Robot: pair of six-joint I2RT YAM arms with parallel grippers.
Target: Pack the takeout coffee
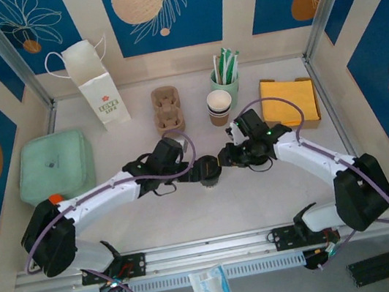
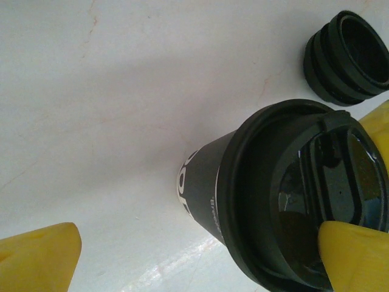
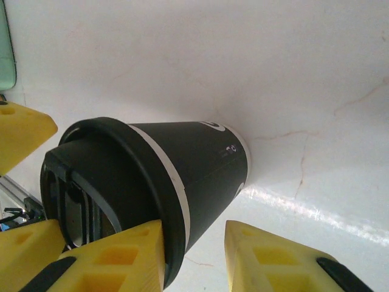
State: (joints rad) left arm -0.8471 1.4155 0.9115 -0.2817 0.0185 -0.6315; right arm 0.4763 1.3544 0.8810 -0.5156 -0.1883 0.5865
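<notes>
You are only starting: the takeout coffee stands on the table, well apart from the paper bag, left gripper wide open, right gripper partly shut at its lid, not yet clamped.

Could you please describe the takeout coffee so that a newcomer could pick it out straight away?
Start at the white table and look to its middle, just nearer than the stack of lidless white-and-brown paper cups. There stands the takeout coffee, a small dark paper cup. It alone wears a round black plastic lid; those cups are open.
</notes>
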